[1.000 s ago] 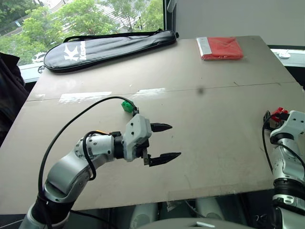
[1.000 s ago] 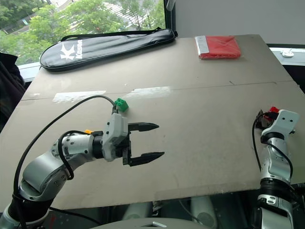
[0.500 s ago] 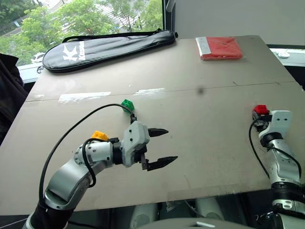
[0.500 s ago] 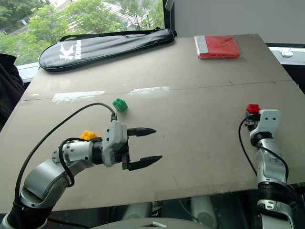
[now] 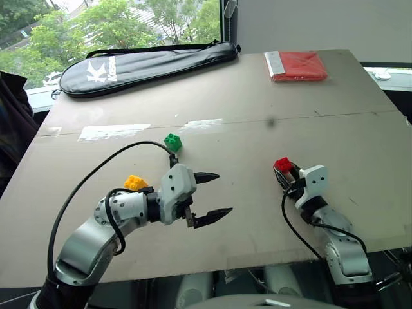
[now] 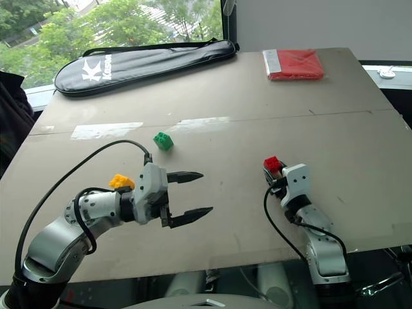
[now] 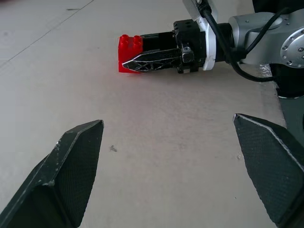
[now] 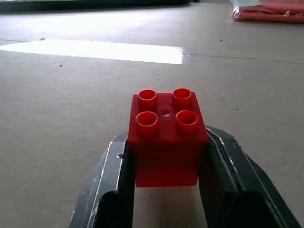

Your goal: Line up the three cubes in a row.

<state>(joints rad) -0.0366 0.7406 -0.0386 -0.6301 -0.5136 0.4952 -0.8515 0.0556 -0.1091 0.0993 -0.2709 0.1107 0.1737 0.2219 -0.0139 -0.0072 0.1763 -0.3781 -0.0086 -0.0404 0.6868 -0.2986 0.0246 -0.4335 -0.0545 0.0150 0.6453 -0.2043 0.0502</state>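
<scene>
The right gripper [image 5: 286,172] clamps the red cube [image 5: 282,165] right of the table's [image 5: 257,103] middle, while the left gripper [image 5: 211,194], jaws wide and empty, hovers nearer the left, with the yellow cube [image 5: 134,182] just left of it and the green cube [image 5: 172,141] farther back.

- A robot test room, likely a lab or office — a plain grey table [image 5: 335,135] made of two boards stands against a window [image 5: 116,19].
- Trees and a parked car show outside the glass.
- A black racket bag [image 5: 148,64] and a flat red packet [image 5: 297,65] lie at the table's far edge — casual clutter.
</scene>
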